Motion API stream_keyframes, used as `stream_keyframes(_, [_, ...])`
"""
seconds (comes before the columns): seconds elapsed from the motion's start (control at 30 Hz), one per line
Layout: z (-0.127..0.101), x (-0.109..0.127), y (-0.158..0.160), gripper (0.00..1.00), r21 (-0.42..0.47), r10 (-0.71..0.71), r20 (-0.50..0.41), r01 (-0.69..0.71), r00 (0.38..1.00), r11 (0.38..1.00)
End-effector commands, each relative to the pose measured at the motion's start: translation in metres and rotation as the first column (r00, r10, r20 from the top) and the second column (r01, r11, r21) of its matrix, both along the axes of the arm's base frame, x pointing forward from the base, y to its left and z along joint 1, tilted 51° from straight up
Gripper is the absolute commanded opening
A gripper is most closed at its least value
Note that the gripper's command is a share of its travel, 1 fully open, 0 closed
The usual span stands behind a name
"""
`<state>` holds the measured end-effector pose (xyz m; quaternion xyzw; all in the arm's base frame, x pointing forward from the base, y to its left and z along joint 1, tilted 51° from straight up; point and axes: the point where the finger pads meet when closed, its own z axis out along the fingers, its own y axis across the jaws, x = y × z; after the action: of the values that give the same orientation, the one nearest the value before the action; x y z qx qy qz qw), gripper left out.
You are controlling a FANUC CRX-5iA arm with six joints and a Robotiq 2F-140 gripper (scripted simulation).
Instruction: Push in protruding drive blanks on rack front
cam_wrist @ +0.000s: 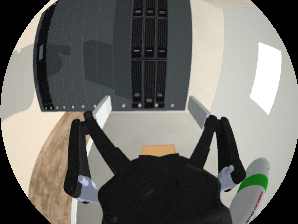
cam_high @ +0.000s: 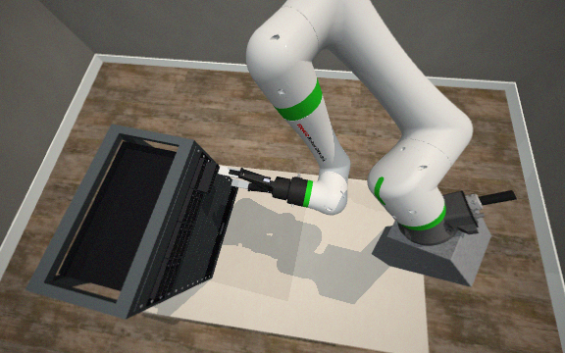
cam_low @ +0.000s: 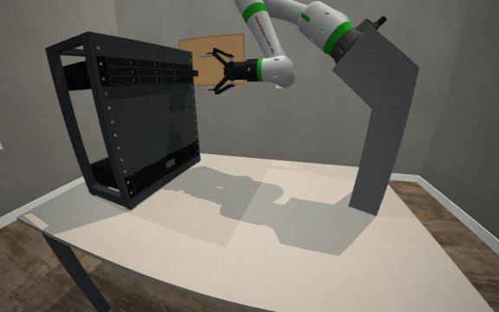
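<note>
The dark grey rack (cam_high: 160, 211) (cam_low: 141, 48) (cam_wrist: 177, 60) stands upright on the table. Its upper bay holds three rows of black drive blanks (cam_low: 147, 73) (cam_wrist: 149, 37). At the bay's far end, one drive blank (cam_low: 195, 73) (cam_wrist: 149, 100) of the middle row sticks out past its neighbours. The other blanks look about level, though small offsets are hard to tell. My gripper (cam_high: 231, 176) (cam_low: 207, 72) (cam_wrist: 150, 101) is wide open and empty, in front of the rack's far end at the middle row's height. One finger is above the other, and no contact with the blank shows.
The pale table (cam_high: 351, 314) (cam_low: 362, 277) carries the rack and the grey arm pedestal (cam_high: 420, 255) (cam_low: 379, 108). A tan board (cam_low: 215, 41) (cam_wrist: 159, 149) is on the wall behind the gripper. The rack's lower front has grey panels and a black unit (cam_low: 145, 178) at the bottom.
</note>
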<state>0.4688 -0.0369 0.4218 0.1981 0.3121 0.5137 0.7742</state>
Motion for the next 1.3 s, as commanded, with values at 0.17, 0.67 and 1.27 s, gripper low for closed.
stream_keyframes(0.17, [0.0003,-0.0003,0.0002,1.0,0.0,0.0,0.001,0.0,1.0,1.0])
stream_keyframes(0.67, [0.0003,-0.0003,0.0002,1.0,0.0,0.0,0.001,0.0,1.0,1.0])
stream_keyframes(1.27, [0.0003,-0.0003,0.0002,0.1,0.0,0.0,0.001,0.0,1.0,1.0])
